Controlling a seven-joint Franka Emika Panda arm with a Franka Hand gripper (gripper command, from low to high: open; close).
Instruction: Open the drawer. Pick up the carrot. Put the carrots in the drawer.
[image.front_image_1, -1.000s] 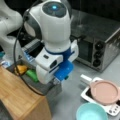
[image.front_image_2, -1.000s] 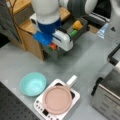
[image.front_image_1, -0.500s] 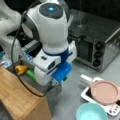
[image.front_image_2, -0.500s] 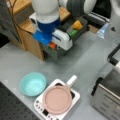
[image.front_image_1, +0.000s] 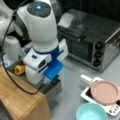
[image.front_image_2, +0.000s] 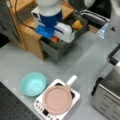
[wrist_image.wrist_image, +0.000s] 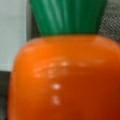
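The dark grey drawer (image.front_image_1: 54, 88) (image.front_image_2: 58, 51) stands pulled out of the cabinet with the light wooden top (image.front_image_1: 17, 97) (image.front_image_2: 29, 28) in both front views. My gripper (image.front_image_1: 46, 81) (image.front_image_2: 54, 37) hovers above it, its fingertips hidden behind the blue and white hand. The orange carrot (wrist_image.wrist_image: 65, 80) with its green top fills the wrist view, close under the camera. In a front view a bit of the carrot (image.front_image_2: 55, 39) shows just under the hand, held above the drawer.
A yellow lumpy item (image.front_image_1: 19, 70) (image.front_image_2: 77, 25) lies in the drawer's far part. A light blue bowl (image.front_image_1: 93, 113) (image.front_image_2: 33, 83), a pink pan (image.front_image_1: 104, 92) (image.front_image_2: 57, 100) on a white hob and a silver toaster oven (image.front_image_1: 95, 42) (image.front_image_2: 107, 97) stand on the grey table.
The arm has shifted slightly to a front view's left while staying over the open drawer. Nothing else has moved.
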